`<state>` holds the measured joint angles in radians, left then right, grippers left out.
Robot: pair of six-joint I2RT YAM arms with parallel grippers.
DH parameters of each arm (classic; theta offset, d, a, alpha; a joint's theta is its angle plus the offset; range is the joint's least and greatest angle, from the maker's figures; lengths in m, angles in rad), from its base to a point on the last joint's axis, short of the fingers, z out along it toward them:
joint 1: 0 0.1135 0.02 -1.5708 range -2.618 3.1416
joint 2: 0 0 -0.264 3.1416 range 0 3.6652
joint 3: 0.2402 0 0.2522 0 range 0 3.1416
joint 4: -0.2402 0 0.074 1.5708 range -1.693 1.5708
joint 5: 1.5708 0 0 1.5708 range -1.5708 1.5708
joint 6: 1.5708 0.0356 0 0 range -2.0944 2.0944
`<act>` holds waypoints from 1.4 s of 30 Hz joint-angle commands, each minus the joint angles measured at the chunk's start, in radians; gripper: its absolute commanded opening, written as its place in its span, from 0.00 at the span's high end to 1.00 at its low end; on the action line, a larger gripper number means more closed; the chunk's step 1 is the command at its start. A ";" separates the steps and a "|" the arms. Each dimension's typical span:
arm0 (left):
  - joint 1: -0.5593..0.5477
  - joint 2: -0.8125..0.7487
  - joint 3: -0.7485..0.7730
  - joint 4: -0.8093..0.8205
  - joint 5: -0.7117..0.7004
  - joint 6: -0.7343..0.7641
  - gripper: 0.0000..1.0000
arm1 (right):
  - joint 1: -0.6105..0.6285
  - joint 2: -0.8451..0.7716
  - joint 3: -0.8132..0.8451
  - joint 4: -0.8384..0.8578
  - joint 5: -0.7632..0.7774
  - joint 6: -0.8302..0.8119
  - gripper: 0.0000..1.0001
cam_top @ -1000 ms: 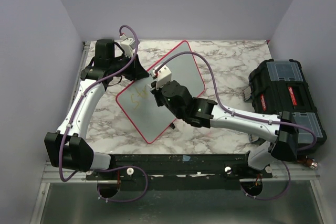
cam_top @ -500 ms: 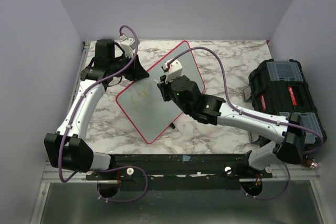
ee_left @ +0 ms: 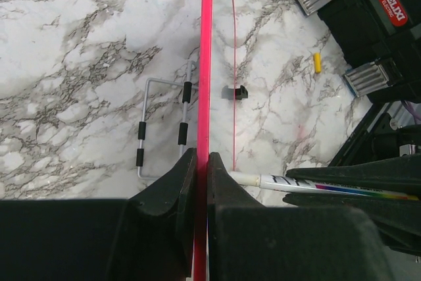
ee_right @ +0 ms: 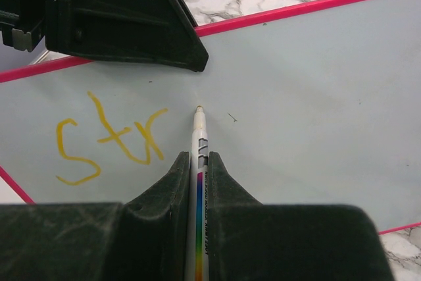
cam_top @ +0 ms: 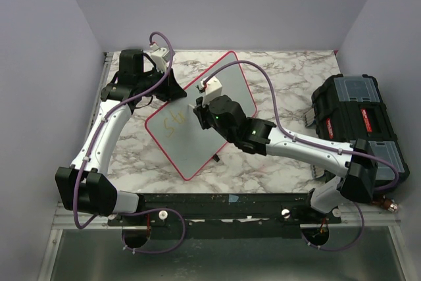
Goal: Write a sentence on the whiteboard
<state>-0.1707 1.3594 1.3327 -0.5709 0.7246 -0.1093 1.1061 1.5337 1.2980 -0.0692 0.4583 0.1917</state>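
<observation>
Two grips share the job: the left end effector (ee_left: pixel 202 157) is clenched on the pink rim of the whiteboard (cam_top: pixel 227 87), apparently to keep it propped off the table (cam_top: pixel 289 77) and steady, while the right end effector (ee_right: pixel 197 160) is clamped on a marker (ee_right: pixel 198 133). The whiteboard sits centre-left in the top view, long axis running lower left to upper right. The marker points up-frame in the right wrist view, its tip at or just off the surface, right of the sentence (ee_right: pixel 108 139), which reads only "Str".
</observation>
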 commanded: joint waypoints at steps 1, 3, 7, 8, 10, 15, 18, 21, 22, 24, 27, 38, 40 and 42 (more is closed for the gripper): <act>-0.009 -0.032 -0.010 -0.001 -0.011 0.036 1.00 | -0.001 0.024 0.035 0.004 -0.039 0.008 0.99; -0.009 -0.032 -0.010 -0.001 -0.013 0.038 1.00 | -0.002 0.028 0.035 0.005 -0.052 0.006 0.99; -0.009 -0.031 -0.011 -0.002 -0.015 0.040 1.00 | -0.002 0.023 0.015 0.014 -0.081 -0.007 0.99; -0.009 -0.031 -0.010 -0.003 -0.017 0.039 1.00 | -0.002 0.022 0.009 0.013 -0.083 -0.009 0.99; -0.009 -0.030 -0.011 -0.002 -0.016 0.040 1.00 | -0.001 0.014 -0.001 0.014 -0.089 -0.007 0.99; -0.009 -0.028 -0.010 -0.002 -0.015 0.040 1.00 | -0.001 -0.002 -0.035 0.012 -0.118 -0.006 0.99; -0.009 -0.029 -0.011 -0.002 -0.017 0.039 1.00 | -0.002 -0.016 -0.066 0.011 -0.132 0.000 0.99; -0.009 -0.028 -0.010 -0.003 -0.017 0.040 1.00 | -0.001 -0.026 -0.091 0.008 -0.130 0.008 0.99; -0.009 -0.028 -0.010 -0.004 -0.017 0.039 1.00 | -0.002 -0.030 -0.098 0.006 -0.123 0.008 0.99; -0.009 -0.027 -0.010 -0.003 -0.016 0.040 1.00 | -0.003 -0.032 -0.103 0.003 -0.099 0.012 0.99; -0.009 -0.026 -0.009 -0.004 -0.016 0.039 1.00 | -0.002 -0.029 -0.093 -0.008 -0.059 0.008 0.99; -0.009 -0.029 -0.010 -0.004 -0.017 0.040 1.00 | -0.002 0.015 -0.017 -0.025 0.040 -0.032 0.99; -0.009 -0.029 -0.010 -0.003 -0.017 0.040 1.00 | -0.002 0.020 -0.007 -0.024 0.042 -0.038 0.99; -0.009 -0.029 -0.011 -0.004 -0.017 0.040 1.00 | -0.002 0.026 0.006 -0.024 0.045 -0.045 0.99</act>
<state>-0.1703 1.3594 1.3308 -0.5713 0.7109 -0.1085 1.1061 1.5280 1.2602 -0.0792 0.4614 0.1719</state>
